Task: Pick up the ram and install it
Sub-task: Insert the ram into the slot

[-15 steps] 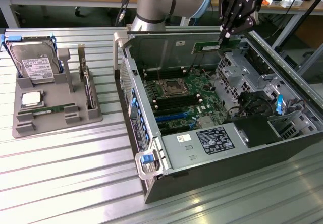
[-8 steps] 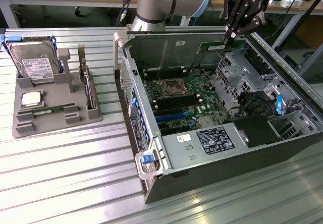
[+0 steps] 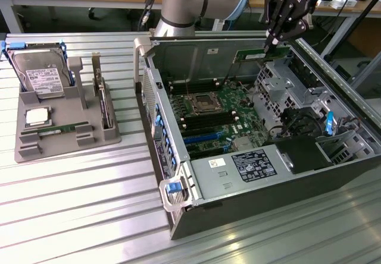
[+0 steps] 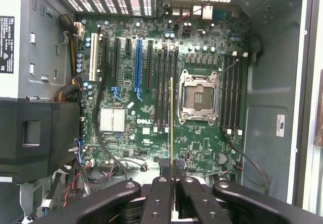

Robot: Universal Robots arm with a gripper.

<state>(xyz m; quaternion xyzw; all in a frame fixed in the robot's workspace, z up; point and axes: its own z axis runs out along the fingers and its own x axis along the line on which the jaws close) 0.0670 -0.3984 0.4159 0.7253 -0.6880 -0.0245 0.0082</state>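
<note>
A ribbed metal table (image 3: 71, 216) carries an open computer case (image 3: 250, 219) lying on its side, with the green motherboard (image 3: 214, 106) exposed inside, and a grey parts tray (image 3: 36, 151) sits well apart from it towards the exterior view's left. Above the far edge of the case hangs the arm's black end effector (image 3: 269, 43), its fingers pressed together on the ram (image 3: 253, 55), pinching the stick near its middle so that it reaches out on both sides of them. The pick-up therefore looks done, and the step in hand appears to be carrying the stick to its place on the board. In the wrist view the end effector (image 4: 172, 166) grips the ram (image 4: 171, 123) edge-on, so it reads as a thin gold-green line lying above the board and overlapping the right-hand slots of the black bank left of the empty processor socket (image 4: 198, 95), roughly parallel to the slots. By my judgement, seating it calls for bringing that edge exactly over one slot, keeping it parallel and square to the board, and pressing straight down rather than at a slant. The stick itself is long, narrow and green, and its chips cannot be made out from here.
</note>
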